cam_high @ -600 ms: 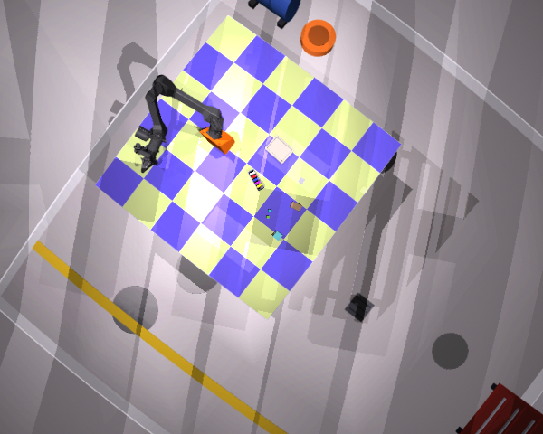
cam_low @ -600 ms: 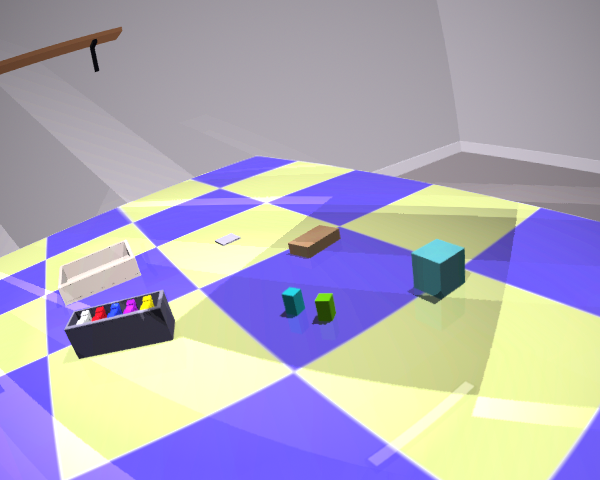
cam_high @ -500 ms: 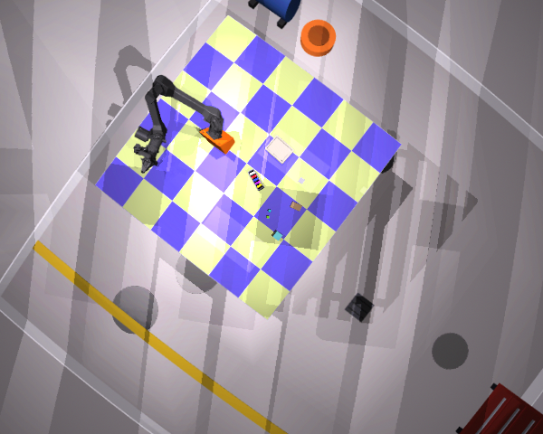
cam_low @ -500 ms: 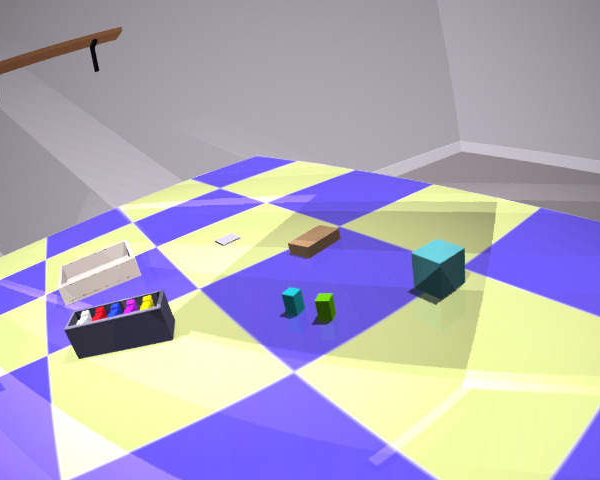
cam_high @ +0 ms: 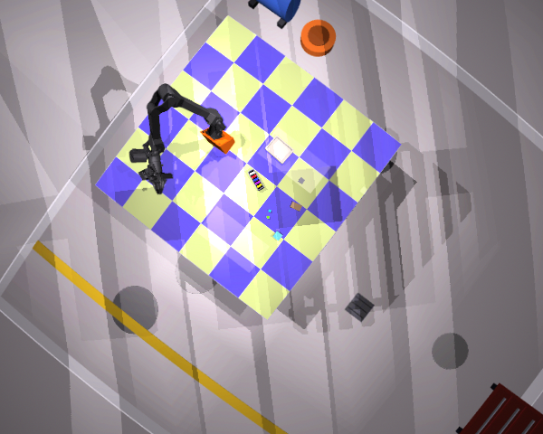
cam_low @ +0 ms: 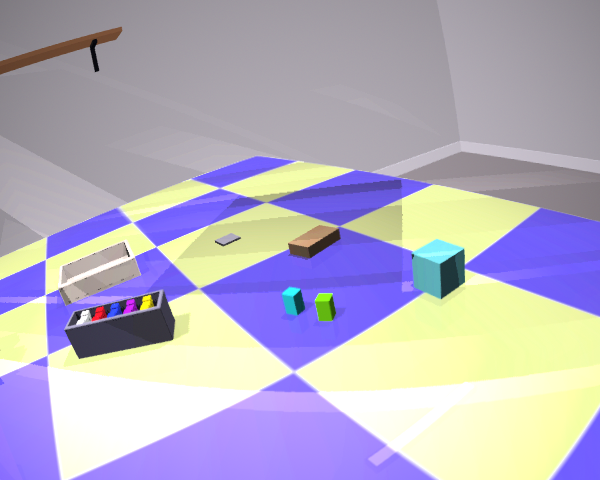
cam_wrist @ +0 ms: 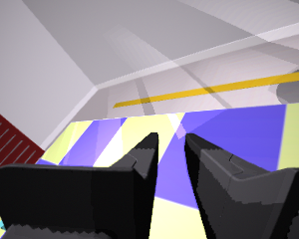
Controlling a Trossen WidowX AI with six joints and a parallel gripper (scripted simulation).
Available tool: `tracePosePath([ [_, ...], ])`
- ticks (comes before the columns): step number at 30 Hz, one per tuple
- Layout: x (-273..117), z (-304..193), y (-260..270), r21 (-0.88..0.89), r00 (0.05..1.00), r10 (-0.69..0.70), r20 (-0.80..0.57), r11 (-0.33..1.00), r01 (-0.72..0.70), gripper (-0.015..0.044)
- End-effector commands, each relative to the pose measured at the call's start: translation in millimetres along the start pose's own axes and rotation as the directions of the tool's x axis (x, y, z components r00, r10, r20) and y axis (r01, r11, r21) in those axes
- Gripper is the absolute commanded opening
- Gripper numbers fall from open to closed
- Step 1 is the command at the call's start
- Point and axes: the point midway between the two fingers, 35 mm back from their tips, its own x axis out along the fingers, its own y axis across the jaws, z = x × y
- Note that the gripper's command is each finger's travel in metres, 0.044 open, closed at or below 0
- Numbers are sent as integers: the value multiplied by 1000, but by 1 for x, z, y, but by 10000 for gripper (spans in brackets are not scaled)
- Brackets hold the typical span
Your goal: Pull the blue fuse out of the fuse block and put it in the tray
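The dark fuse block (cam_low: 119, 336) stands on the checkered table, with a row of white, red, blue, magenta and yellow fuses. The blue fuse (cam_high: 255, 179) (cam_low: 114, 310) sits upright in the middle of the row. The pale tray (cam_high: 268, 150) (cam_low: 109, 277) lies beside the block and looks empty. My gripper (cam_high: 158, 191) (cam_wrist: 170, 140) is slightly open, with nothing between its fingers. It is far from the block, off to the left in the top view, and out of sight in the exterior view. The block, fuses and tray do not show in the wrist view.
A small cyan block (cam_low: 293, 301) and a green block (cam_low: 325, 306) stand near a brown block (cam_high: 295, 205) (cam_low: 313, 241). A larger cyan cube (cam_high: 277, 235) (cam_low: 438, 268) is farther right in the exterior view. A thin grey plate (cam_high: 301, 180) (cam_low: 227, 239) lies beyond the tray. An orange box (cam_high: 223, 142) is at the arm's base.
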Motion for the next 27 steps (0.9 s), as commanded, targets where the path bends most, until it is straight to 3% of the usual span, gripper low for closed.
tracePosePath([
  [1, 29, -15, 51, -266, 985, 4, -170, 963, -50, 74],
  [7, 63, -62, 128, -544, 907, -20, -421, 805, -235, 74],
  [13, 75, -120, 194, -678, 784, -78, -616, 558, -478, 74],
  [20, 64, -197, 255, -625, 600, -177, -780, 241, -742, 74],
  [27, 31, -276, 304, -378, 409, -336, -848, -158, -912, 74],
])
